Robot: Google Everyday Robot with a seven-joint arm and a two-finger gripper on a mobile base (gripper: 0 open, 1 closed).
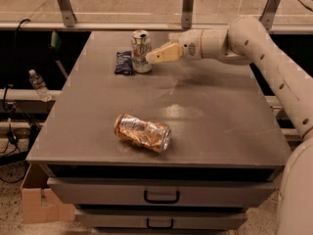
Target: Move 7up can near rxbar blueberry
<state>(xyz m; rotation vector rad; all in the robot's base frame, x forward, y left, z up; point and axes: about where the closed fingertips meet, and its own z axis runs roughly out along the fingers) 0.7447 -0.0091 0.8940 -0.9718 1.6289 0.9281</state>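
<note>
The 7up can stands upright at the back of the grey table, white and silver with green markings and a silver top. The rxbar blueberry, a small flat dark blue wrapper, lies right beside it on its left, almost touching. My gripper is just to the right of the can at its mid height, with its tan fingers pointing left at it. The gripper is open and the can stands free on the table.
A crushed orange-and-silver can lies on its side near the table's front. Drawers sit under the tabletop. A metal rail runs behind the table. A water bottle and a cardboard box are on the left.
</note>
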